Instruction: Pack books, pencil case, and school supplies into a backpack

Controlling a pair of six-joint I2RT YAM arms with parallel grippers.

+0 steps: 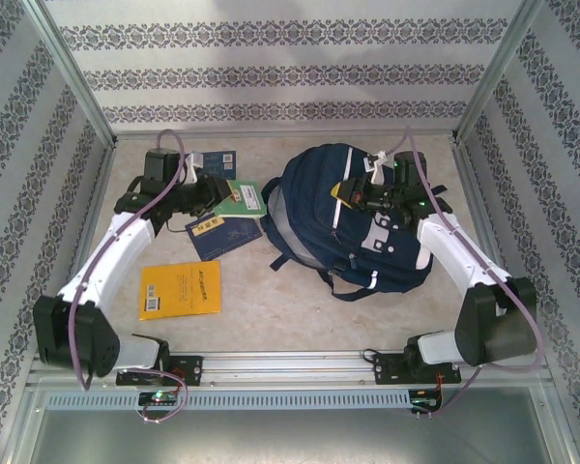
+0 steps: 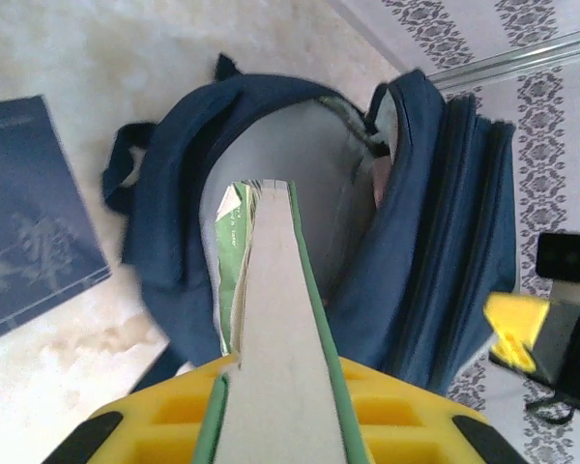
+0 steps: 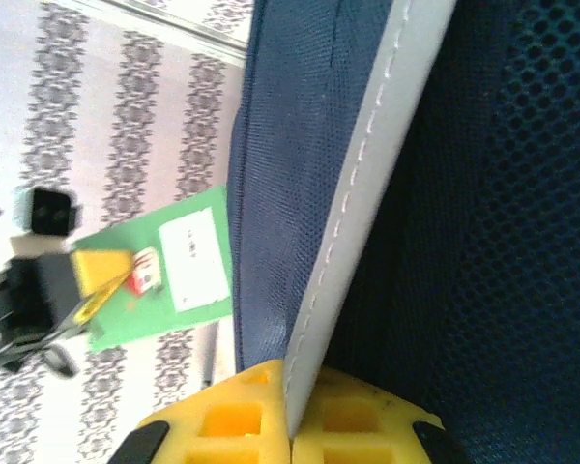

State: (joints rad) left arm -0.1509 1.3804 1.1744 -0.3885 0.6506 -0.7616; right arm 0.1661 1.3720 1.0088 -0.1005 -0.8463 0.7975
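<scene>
Bench point(image 1: 271, 319) with a pale marbled top carries a navy backpack point(image 1: 309, 217), lying flat with its main compartment gaping toward the left pincer point(image 2: 280, 416). The right pincer point(image 3: 290, 420) is clamped on the backpack's grey-trimmed rim, the fabric edge running up from between its yellow pads. A yellow-orange book point(image 1: 181, 288) lies flat on the bench on the near side of the left pincer, beside the left arm. A dark blue book point(image 1: 222, 235) lies just beside the left pincer, apart from the backpack; a second dark blue book point(image 1: 213, 159) lies beyond that pincer. The green book point(image 2: 271, 290), smallest of the four, is gripped edge-on between the left pincer's pads, its far end at the grey-lined mouth of the backpack straight ahead; whether its tip has crossed the rim cannot be told.
</scene>
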